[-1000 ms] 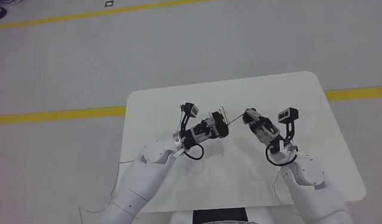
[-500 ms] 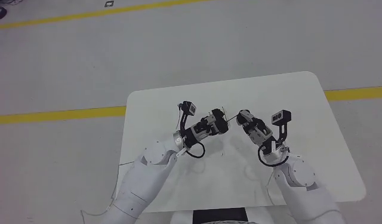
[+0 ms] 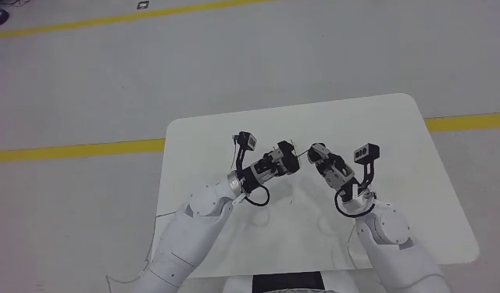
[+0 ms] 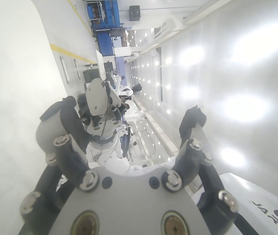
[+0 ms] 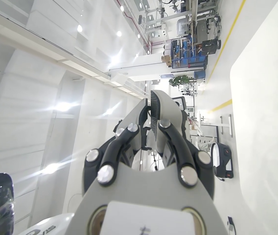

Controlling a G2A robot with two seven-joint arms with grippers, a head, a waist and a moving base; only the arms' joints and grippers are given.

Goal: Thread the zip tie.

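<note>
Left gripper (image 4: 130, 107): claw spread wide, nothing between its fingers. It hangs above the middle of the table (image 3: 406, 137), mouth turned toward 3 o'clock, probably to receive what is offered from that side.
Right gripper (image 5: 150, 99): claw closed, pads pressed flat together, apparently pinching the zip tie (image 3: 301, 153). It stands just at 3 o'clock of the left gripper, tip facing tip.
Zip tie: a thin dark strand in the small gap between the two grippers, clear of the table top. It is judged to be held by the right gripper alone.
Reason for pose: both claws are raised and aimed at each other, which would let the zip tie be fed sideways without dragging on the table.
Hard to make out: the zip tie is too thin to tell its head from its tail, and whether any part is threaded cannot be told. The closed pads cover whatever lies between them.
Uncertain line: in the left wrist view a fine dark line runs along the right gripper's face. Whether it is zip tie or cable cannot be said.
Table edge: white, round-cornered, with its 6 o'clock side covered by the arms.
Floor (image 3: 94, 82): grey, with a yellow line (image 3: 78, 151) passing behind the table from 9 to 3 o'clock and another near 12 o'clock.
</note>
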